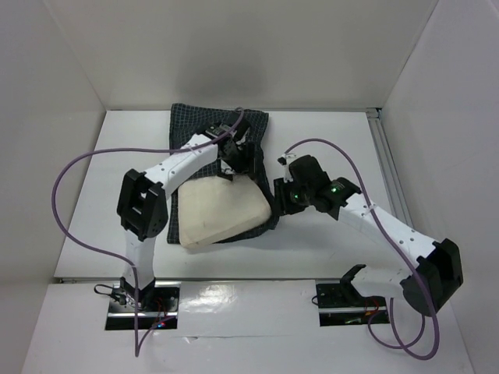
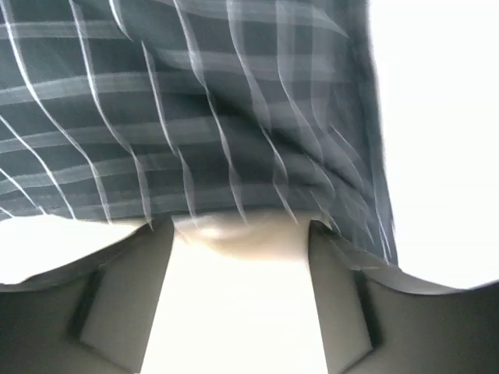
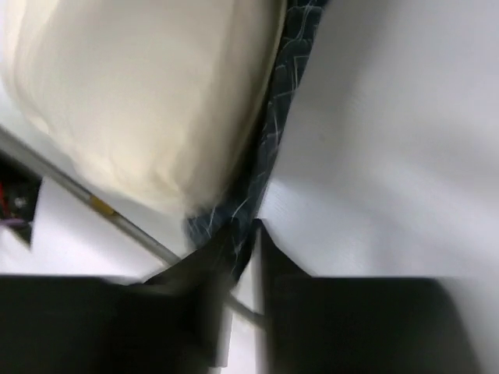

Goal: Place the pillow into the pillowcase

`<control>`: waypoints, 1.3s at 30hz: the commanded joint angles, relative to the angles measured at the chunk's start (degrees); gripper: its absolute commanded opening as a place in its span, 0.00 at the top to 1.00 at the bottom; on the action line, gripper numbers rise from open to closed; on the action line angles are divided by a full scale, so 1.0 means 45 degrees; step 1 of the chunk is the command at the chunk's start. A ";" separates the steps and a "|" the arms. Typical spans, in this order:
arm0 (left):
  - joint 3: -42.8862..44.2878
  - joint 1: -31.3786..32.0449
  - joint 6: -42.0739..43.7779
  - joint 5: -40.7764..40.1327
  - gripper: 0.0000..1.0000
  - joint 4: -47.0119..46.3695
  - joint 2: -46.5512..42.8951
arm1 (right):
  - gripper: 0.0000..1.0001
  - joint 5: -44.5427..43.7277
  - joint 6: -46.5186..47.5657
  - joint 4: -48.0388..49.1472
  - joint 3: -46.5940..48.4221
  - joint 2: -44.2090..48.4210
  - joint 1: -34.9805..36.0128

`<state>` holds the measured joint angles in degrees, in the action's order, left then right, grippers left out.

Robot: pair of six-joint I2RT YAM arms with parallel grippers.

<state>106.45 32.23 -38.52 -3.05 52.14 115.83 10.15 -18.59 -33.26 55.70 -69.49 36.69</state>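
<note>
1. The pillow (image 1: 221, 210) lies on the worktop (image 1: 327, 140), near the middle and toward the arm bases. Its far edge meets the mouth of the pillowcase (image 1: 210, 121).
2. The pillowcase stretches from there toward the far wall. A strip of its checked cloth also runs under the pillow's right side, so the lower layer appears to be beneath the cushion already.
3. The left tool (image 1: 238, 160) sits at the pillow's far edge, right at the mouth. In the wrist view its jaws stand wide, with cream fabric between them and the checked hem draped across the fingertips (image 2: 136, 257). Nothing looks clamped.
4. The right tool (image 1: 279, 195) is at the pillow's right edge. Its jaws are narrow and are opening around the pillowcase hem just beside the cushion.
5. Most of the pillow is uncovered, so the task looks to be at an early stage.
6. The key relation is that the closed end lies away from the bases, beyond the left tool, so the pillow must travel away from the robot. Alternatively, the hem could be drawn toward the bases over it. The right tool is releasing the hem, and the left tool is nearer the upper layer.
</note>
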 commanded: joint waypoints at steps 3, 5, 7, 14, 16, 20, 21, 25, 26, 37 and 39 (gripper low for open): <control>-0.0495 -0.0033 0.1665 0.3115 0.12 -0.1079 -0.1637 | 0.09 -0.2997 -0.0381 -0.2296 0.1797 0.0816 -0.0223; -0.0336 -0.0033 0.1919 0.3314 0.11 -0.0748 -0.2339 | 0.02 -0.3114 0.0201 -0.2297 0.2229 0.0522 -0.0223; -0.0354 -0.0381 0.1727 0.2770 0.11 -0.0454 -0.3138 | 0.01 -0.3504 0.0516 -0.2123 0.3123 -0.0119 -0.0223; -0.5329 -0.5163 0.0066 0.2278 0.15 -0.1623 -0.7962 | 0.01 -0.2764 0.0479 0.0591 0.5255 -0.3808 0.2389; -0.7730 -0.6453 0.0065 0.2940 0.14 -0.2208 -0.9329 | 0.01 -0.3597 0.0479 0.0730 0.6539 -0.5175 0.3444; -1.0897 -0.8893 0.0065 0.3547 0.11 -0.2895 -1.0835 | 0.01 -0.4772 0.0244 0.0613 0.8985 -0.8629 0.5261; -1.1367 -0.9190 0.0065 0.3665 0.11 -0.3011 -1.1089 | 0.01 -0.4969 0.0244 0.0787 0.9318 -0.9045 0.5497; -1.3125 -1.0226 -0.0209 0.3822 0.11 -0.3325 -1.2223 | 0.01 -0.6452 -0.0166 0.0419 1.0802 -1.1349 0.5793; -1.3129 -1.0364 -0.0209 0.3822 0.11 -0.3460 -1.2360 | 0.01 -0.6455 -0.0379 0.0301 1.1173 -1.2166 0.5793; -1.4513 -0.9040 0.0982 0.5871 0.09 -0.5022 -1.3357 | 1.00 -0.1743 0.0536 0.2566 0.5615 -0.7062 0.3511; -1.4709 -0.8161 0.0983 0.6300 0.09 -0.5820 -1.3357 | 1.00 -0.0795 0.0945 0.2490 0.5454 -0.5815 0.2653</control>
<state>41.74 -8.01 -35.94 20.14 32.38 56.66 -3.09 -17.89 -24.45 81.34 -104.75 53.71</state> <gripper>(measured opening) 0.913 0.018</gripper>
